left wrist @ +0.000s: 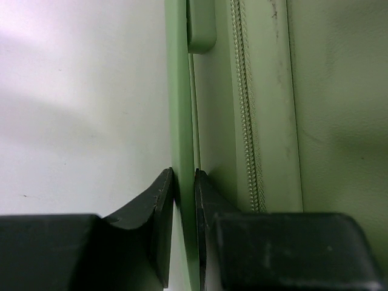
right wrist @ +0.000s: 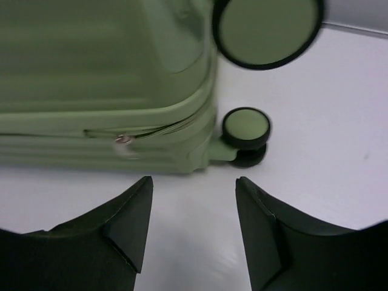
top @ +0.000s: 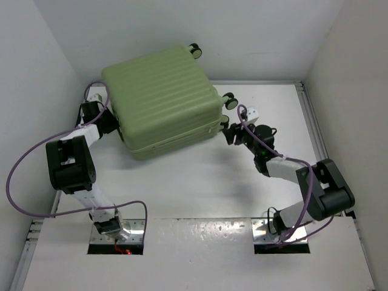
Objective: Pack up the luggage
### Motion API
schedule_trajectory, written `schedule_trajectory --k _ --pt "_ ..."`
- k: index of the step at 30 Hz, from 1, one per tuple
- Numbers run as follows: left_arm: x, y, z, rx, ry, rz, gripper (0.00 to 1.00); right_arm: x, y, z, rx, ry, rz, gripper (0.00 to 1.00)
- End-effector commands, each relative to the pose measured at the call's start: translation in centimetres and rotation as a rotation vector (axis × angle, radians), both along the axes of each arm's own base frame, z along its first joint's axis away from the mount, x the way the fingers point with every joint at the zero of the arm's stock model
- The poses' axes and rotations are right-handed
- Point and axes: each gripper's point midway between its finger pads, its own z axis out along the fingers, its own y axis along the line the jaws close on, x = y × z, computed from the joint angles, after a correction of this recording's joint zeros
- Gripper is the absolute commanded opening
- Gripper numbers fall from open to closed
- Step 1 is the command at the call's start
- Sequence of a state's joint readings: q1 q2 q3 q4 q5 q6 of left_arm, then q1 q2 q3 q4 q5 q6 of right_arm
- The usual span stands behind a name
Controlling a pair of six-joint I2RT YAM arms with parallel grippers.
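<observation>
The luggage lies flat and closed in the upper middle of the top view, so its inside is hidden. It is light green and ribbed, with wheels on its right side. The left hand pinches its carry handle beside the zipper. The right hand is open near the wheels, over bare white worktop.
</observation>
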State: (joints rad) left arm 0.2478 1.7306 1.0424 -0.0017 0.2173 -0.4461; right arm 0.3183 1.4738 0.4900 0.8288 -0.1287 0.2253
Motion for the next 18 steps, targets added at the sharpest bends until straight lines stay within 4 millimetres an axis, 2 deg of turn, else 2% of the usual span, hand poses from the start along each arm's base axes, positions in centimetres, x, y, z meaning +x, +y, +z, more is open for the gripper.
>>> schedule_trajectory --k 1,2,3,4,5,6,8,11,15,17,18 --pt "-3.1 -2.0 -3.0 -0.059 0.135 -0.057 0.09 -1.1 3.2 1.1 0.042 -0.025 0.115 0.58" --pt "-3.1 -2.0 -2.6 -0.057 0.126 -0.057 0.09 -1.6 4.3 0.2 -0.003 -0.018 0.142 0.58" --pt "-3.1 -2.0 -2.6 -0.057 0.126 -0.057 0.09 -1.0 4.6 0.7 -0.014 -0.03 0.131 0.55" --pt "-3.4 -1.9 -3.0 -0.053 0.137 -0.051 0.09 -0.4 4.0 0.4 -0.035 -0.027 0.074 0.54" --pt "-3.4 -1.9 -3.0 -0.053 0.137 -0.05 0.09 -0.7 4.7 -0.4 -0.049 -0.007 0.081 0.53" --pt "-3.4 -1.9 -3.0 -0.053 0.137 -0.05 0.09 -0.2 4.8 0.0 -0.049 -0.018 0.063 0.53" --pt "-3.3 -1.9 -2.6 -0.051 0.128 -0.051 0.09 -0.1 5.4 -0.7 -0.07 0.0 0.032 0.54" --pt "-3.6 -2.4 -2.9 -0.052 0.137 -0.06 0.09 0.5 6.4 -0.6 -0.075 0.003 0.005 0.58" --pt "-3.9 -2.5 -3.3 -0.055 0.146 -0.06 0.09 1.4 6.7 -0.9 -0.094 -0.006 -0.04 0.58" --pt "-3.7 -2.4 -3.1 -0.052 0.137 -0.06 0.09 2.1 6.9 -0.3 -0.076 -0.013 -0.053 0.58" --pt "-3.7 -2.4 -3.1 -0.052 0.137 -0.06 0.09 2.1 7.0 -1.0 -0.084 0.008 -0.055 0.58"
